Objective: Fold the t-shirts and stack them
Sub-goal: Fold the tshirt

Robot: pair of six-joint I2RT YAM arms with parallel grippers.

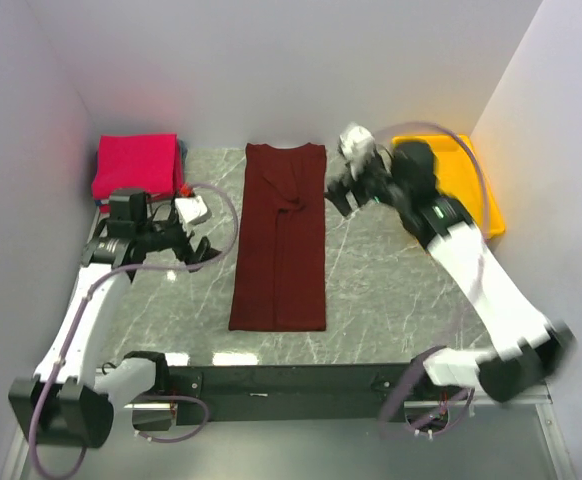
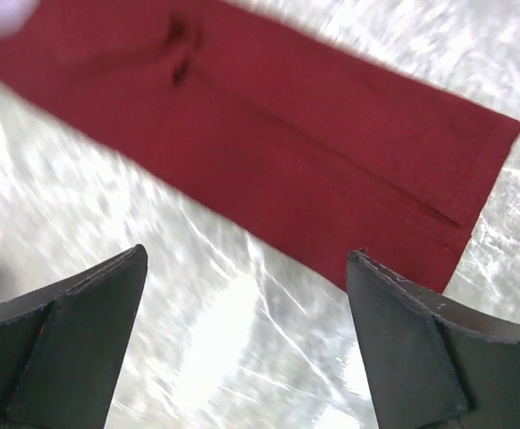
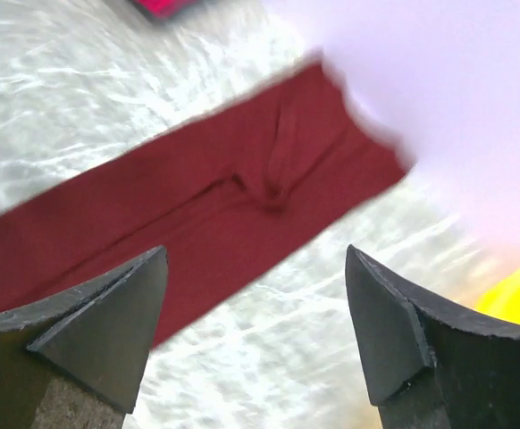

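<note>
The dark maroon t-shirt [image 1: 279,240] lies flat mid-table, folded lengthwise into a long narrow strip, with a small pucker near its far end. It also fills the upper part of the left wrist view [image 2: 269,143] and crosses the right wrist view [image 3: 180,223]. The bright pinkish-red t-shirt [image 1: 136,165] sits folded at the back left corner. My left gripper [image 1: 204,253] hovers open just left of the strip, jaws wide over bare table [image 2: 247,259]. My right gripper [image 1: 337,196] stands open just right of the strip's far end [image 3: 255,255]. Neither holds anything.
A yellow plastic tray [image 1: 471,185] sits at the back right, behind my right arm, and shows as a yellow blur [image 3: 515,295]. The small white piece near the pinkish-red shirt is part of my left gripper. White walls enclose the marbled table [image 1: 371,290] on three sides.
</note>
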